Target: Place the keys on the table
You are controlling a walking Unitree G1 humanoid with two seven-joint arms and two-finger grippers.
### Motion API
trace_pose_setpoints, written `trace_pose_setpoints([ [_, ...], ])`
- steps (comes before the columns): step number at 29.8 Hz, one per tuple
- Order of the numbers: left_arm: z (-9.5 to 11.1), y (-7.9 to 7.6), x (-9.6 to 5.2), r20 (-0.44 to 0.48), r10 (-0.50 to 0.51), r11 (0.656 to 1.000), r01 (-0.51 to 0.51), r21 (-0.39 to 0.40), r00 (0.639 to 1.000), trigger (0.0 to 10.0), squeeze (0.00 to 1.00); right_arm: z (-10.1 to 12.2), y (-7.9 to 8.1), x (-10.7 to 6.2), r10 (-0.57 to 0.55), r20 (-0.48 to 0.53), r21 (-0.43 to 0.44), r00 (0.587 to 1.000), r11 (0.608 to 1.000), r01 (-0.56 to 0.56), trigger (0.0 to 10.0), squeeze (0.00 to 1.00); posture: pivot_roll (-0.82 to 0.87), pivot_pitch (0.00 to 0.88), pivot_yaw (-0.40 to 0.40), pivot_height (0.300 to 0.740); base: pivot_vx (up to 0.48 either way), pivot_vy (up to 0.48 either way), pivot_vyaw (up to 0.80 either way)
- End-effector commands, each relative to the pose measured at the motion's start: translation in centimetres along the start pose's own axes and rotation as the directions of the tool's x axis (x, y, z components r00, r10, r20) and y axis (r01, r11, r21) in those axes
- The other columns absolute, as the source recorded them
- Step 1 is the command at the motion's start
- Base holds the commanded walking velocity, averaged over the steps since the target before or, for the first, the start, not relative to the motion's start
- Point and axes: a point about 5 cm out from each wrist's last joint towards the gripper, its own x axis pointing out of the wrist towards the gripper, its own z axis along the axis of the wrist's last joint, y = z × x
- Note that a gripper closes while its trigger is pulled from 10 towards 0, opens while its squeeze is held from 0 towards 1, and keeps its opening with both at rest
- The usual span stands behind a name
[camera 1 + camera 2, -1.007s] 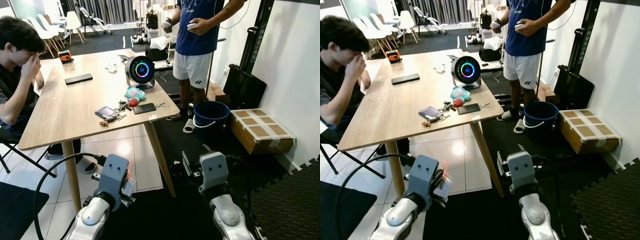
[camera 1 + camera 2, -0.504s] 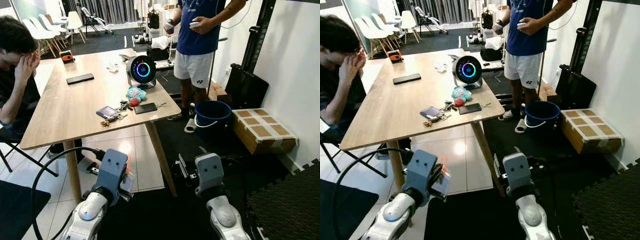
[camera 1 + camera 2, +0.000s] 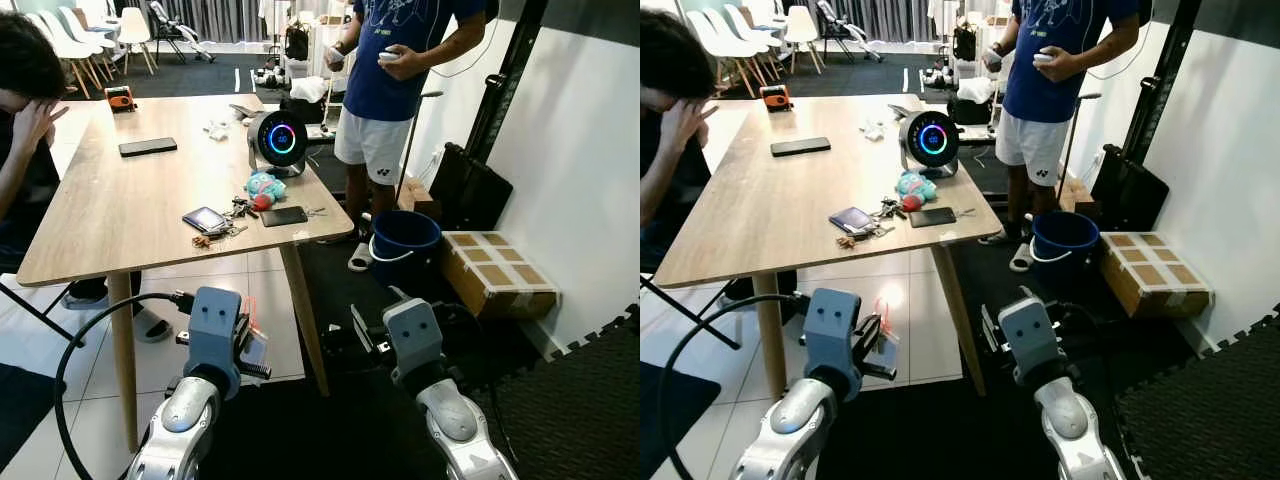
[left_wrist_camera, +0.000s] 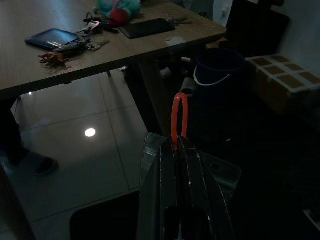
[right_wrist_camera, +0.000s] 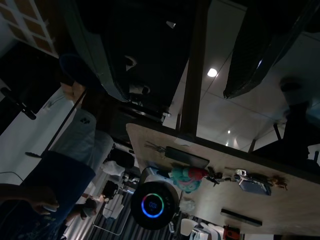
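While your left gripper pinches its fingers tight on the orange-looped keys below the wooden table, its near edge lies ahead over bare tile. Your right gripper hangs spread and empty. The blue bucket sits right of the table leg.

A wooden worktop fills the upper left of the head views, carrying near its right front corner a black phone, a bunch of keys, a dark wallet and a teal soft toy. Behind these stands a round glowing device. Further back lie another black phone and an orange object.
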Motion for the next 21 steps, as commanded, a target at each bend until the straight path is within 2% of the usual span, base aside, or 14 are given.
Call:
trace_pose_setpoints([
  [1, -0.22, -0.21, 0.1, -0.003, 0.001, 1.0, -0.002, -0.019, 1.0, 10.0, 0.0, -0.74, -0.1, -0.27, -0.006, -0.037, -0.002, 0.999, 1.0, 0.006, 10.0, 0.0, 0.06, 0.077, -0.028, 0.74, 0.0, 0.0, 0.0],
  [5, -0.06, -0.25, 0.15, 0.005, -0.005, 1.0, 0.005, -0.015, 1.0, 10.0, 0.0, -0.78, -0.08, -0.3, -0.015, -0.037, -0.002, 0.999, 1.0, 0.015, 10.0, 0.0, 0.06, 0.075, -0.021, 0.74, 0.0, 0.0, 0.0],
  [9, 0.18, -0.49, 0.26, 0.026, -0.022, 0.999, 0.022, 0.025, 0.999, 10.0, 0.0, -0.89, -0.03, -0.4, -0.021, -0.041, 0.002, 0.999, 1.0, 0.021, 10.0, 0.0, 0.06, 0.074, -0.01, 0.74, 0.134, 0.0, 0.0],
  [21, 0.16, -0.6, 0.28, 0.025, -0.02, 0.999, 0.019, 0.028, 0.999, 10.0, 0.0, -1.05, 0.3, -0.55, -0.017, -0.047, 0.004, 0.999, 1.0, 0.017, 10.0, 0.0, 0.07, 0.084, -0.008, 0.74, 0.476, 0.0, 0.0],
])
